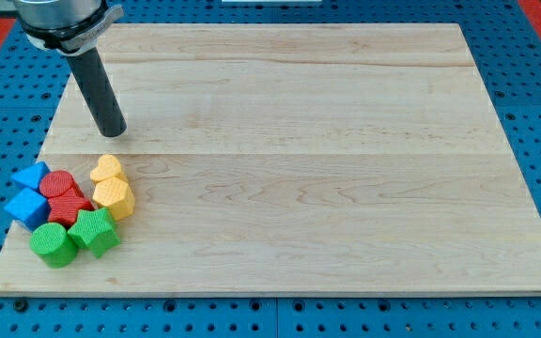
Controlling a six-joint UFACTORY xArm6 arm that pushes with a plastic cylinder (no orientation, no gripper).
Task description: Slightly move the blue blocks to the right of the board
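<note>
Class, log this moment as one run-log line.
my tip: above cluster, touching nothing | blue blocks: cluster's left edge | board: wooden

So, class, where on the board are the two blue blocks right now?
Both blue blocks sit at the far left of the cluster in the view's bottom-left corner, one above the other, touching the red blocks on their right. My tip stands above the cluster, apart from it.

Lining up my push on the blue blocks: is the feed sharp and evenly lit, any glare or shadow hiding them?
Camera view: even light, no glare on the wooden board; both blue blocks sharp with only faint shadows; my tip crisp, up-right of the cluster and not touching it; the arm's top is cropped.
</note>
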